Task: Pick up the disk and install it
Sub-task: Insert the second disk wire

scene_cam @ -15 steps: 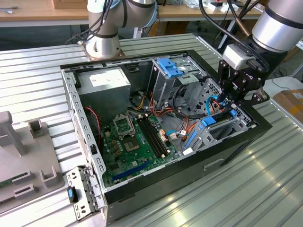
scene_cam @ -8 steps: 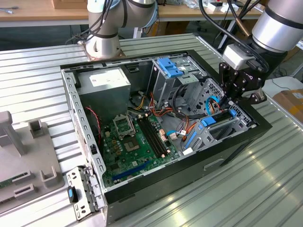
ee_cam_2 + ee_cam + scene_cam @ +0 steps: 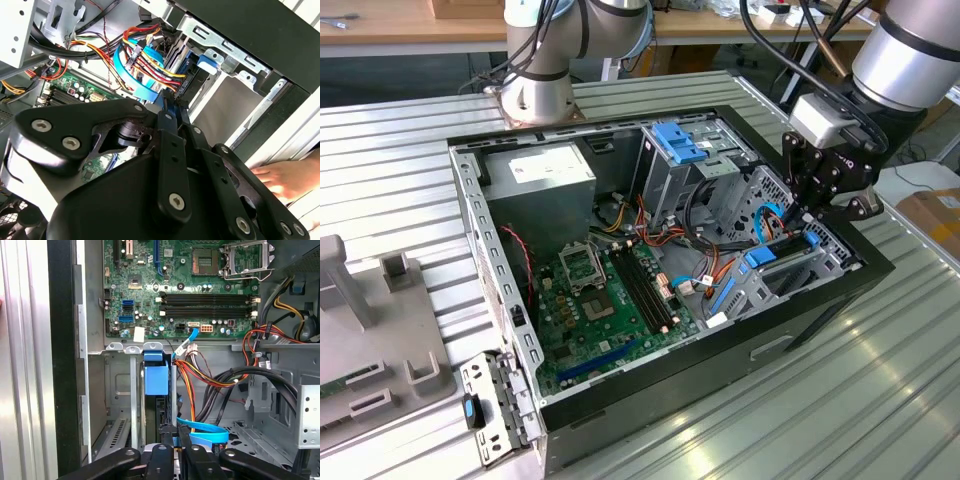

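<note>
Here, one disk [image 3: 155, 380], one end effector [image 3: 172, 432]

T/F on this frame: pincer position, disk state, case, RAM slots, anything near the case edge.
1. The pincer is down inside the open case. True.
2. The disk lies flat on the table outside the case. False: it stands on edge in a bay under the pincer.
3. The RAM slots hold modules. False: they are bare.
4. A hand rests by the case edge. True.
5. The case has its side panel on. False: it is off, board exposed.
</note>
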You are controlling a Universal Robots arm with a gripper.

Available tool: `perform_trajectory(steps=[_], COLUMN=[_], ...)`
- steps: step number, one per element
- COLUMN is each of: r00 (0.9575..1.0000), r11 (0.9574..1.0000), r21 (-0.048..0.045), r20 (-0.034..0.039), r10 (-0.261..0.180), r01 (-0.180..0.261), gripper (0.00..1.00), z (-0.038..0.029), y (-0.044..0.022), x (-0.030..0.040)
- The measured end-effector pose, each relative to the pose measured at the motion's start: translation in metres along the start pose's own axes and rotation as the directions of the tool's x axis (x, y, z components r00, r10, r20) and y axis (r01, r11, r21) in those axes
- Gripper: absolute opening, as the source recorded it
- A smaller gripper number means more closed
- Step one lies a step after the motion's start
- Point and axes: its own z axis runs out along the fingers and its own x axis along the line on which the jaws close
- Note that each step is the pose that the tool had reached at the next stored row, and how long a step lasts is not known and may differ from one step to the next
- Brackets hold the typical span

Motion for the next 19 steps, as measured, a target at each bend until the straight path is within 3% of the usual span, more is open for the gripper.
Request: perform_trajectory(steps=[19], r00=[1.0], r11=[1.0], r21=[0.0], r20=[0.0], r10=[0.0], r01=[0.0], gripper=[0.16], z=[0.0], y=[-0.0002], x=[0.0054])
